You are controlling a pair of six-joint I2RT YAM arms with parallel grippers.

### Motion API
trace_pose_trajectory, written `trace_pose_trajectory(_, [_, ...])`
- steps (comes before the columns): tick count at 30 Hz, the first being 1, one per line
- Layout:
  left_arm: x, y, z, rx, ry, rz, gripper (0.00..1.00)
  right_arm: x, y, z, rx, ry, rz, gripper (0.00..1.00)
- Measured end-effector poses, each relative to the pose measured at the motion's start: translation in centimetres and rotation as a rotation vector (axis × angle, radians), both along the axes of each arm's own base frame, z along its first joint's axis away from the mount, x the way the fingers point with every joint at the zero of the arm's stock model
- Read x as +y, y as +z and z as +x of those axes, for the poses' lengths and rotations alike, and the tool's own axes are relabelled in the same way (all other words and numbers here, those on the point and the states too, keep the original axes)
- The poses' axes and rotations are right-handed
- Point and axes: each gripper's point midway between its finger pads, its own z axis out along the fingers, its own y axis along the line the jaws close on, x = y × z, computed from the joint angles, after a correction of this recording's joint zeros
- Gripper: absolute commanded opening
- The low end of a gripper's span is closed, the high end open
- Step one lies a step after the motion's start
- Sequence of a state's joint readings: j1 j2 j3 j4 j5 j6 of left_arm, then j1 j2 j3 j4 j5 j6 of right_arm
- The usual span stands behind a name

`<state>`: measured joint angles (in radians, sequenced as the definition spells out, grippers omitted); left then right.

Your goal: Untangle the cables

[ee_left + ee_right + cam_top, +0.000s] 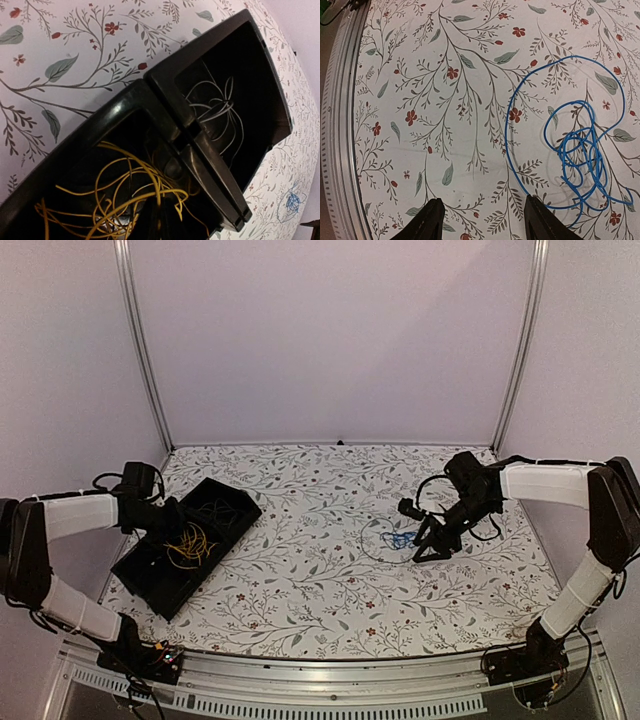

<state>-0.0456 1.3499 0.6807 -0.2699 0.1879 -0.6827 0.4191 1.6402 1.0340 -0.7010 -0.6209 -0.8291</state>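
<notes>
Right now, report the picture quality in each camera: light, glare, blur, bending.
Top view: soft, even light, no hard shadows; the metal posts bow from the wide lens. Left wrist view: a bright sheen on the rim of the black tray, and the nearest yellow wires look soft. Right wrist view: the blue wire is crisp; the rail curves.

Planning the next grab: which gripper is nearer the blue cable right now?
Right. The right gripper hangs open just beside the blue cable. The left gripper is shut over the black tray holding the yellow cables, far off on the other side.
</notes>
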Motion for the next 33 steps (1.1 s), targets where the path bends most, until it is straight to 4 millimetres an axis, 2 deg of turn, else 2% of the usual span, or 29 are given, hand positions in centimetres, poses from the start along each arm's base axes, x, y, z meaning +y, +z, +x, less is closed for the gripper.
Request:
trace_pose_trajectory(5, [0.2, -1.3, 0.1, 0.037, -0.006, 0.023, 0.00, -0.1, -0.2, -0.1, 0.006, -0.001, -0.010, 0.59])
trace_pose_trajectory(8, [0.1, -1.4, 0.4, 0.034, -0.018, 0.024, 0.06, -0.2, -0.4, -0.1, 0.010, 0.000, -0.017, 0.59])
trace_pose_trajectory(15, [-0.2, -1.6, 1.1, 0.040, -0.051, 0.028, 0.34, -0.2, -0.8, -0.3, 0.021, 0.005, -0.031, 0.59])
trace_pose_trajectory(17, [-0.1, -0.9, 1.1, 0.034, -0.058, 0.039, 0.40, -0.2, -0.9, -0.3, 0.022, 0.005, -0.033, 0.59])
trace_pose_trajectory(19, [0.3, 0.9, 1.2, 0.002, -0.056, 0.064, 0.45, -0.2, -1.0, -0.3, 0.023, 0.004, -0.036, 0.59])
trace_pose_trajectory(21, [0.8, 4.0, 1.3, -0.064, -0.047, 0.097, 0.46, -0.2, -1.0, -0.3, 0.022, 0.004, -0.038, 0.59])
trace_pose_trajectory(24, [1.7, 9.2, 1.7, -0.177, -0.023, 0.147, 0.45, -0.3, -1.1, -0.3, 0.022, 0.003, -0.041, 0.59])
trace_pose_trajectory(26, [2.1, 11.6, 1.5, -0.230, -0.008, 0.167, 0.43, -0.3, -1.2, -0.3, 0.022, 0.002, -0.045, 0.59])
trace_pose_trajectory(27, [2.2, 12.0, 1.1, -0.236, -0.003, 0.170, 0.42, -0.3, -1.3, -0.3, 0.023, 0.002, -0.048, 0.59])
trace_pose_trajectory(29, [2.2, 11.6, 0.0, -0.216, 0.003, 0.164, 0.40, -0.3, -1.4, -0.3, 0.025, 0.005, -0.051, 0.59])
trace_pose_trajectory(33, [1.9, 7.4, -3.6, -0.077, -0.001, 0.145, 0.37, -0.2, -1.4, -0.5, 0.025, 0.010, -0.054, 0.59])
